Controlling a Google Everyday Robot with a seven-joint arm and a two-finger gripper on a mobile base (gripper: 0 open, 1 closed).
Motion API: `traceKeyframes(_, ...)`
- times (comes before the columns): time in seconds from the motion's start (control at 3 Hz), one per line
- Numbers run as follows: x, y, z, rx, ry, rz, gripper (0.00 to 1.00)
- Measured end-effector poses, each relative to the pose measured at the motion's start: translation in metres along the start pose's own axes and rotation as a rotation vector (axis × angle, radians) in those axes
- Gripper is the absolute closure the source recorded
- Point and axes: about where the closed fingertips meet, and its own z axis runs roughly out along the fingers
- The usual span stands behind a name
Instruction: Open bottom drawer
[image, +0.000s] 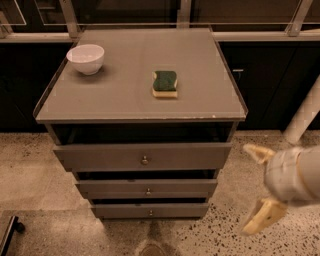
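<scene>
The grey cabinet (125, 107) stands in the middle of the camera view with three drawers. The bottom drawer (120, 210) is the lowest, narrowest grey front, with a small round metal knob (150, 213). It looks pushed in. The top drawer (100, 157) and the middle drawer (110, 188) sit above it. My gripper (257, 186) hangs to the right of the cabinet at about the height of the lower drawers, clear of them. Its two cream fingers (261, 218) are spread apart with nothing between them.
A white bowl (86, 58) and a green-and-yellow sponge (165, 83) lie on the cabinet top. Dark cupboards run along the back. The speckled floor (30, 180) surrounds the cabinet. A black object (7, 232) sits at the lower left corner.
</scene>
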Motion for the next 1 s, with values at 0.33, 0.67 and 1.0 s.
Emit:
traceKeyframes(0.33,0.024,0.05,0.097,-0.088,-0.183,0.071,0.0)
traceKeyframes(0.67,0.038,0.055,0.136,-0.083,-0.236,0.081,0.0)
traceKeyframes(1.0,0.038,0.054,0.135,-0.082,-0.234,0.082,0.0)
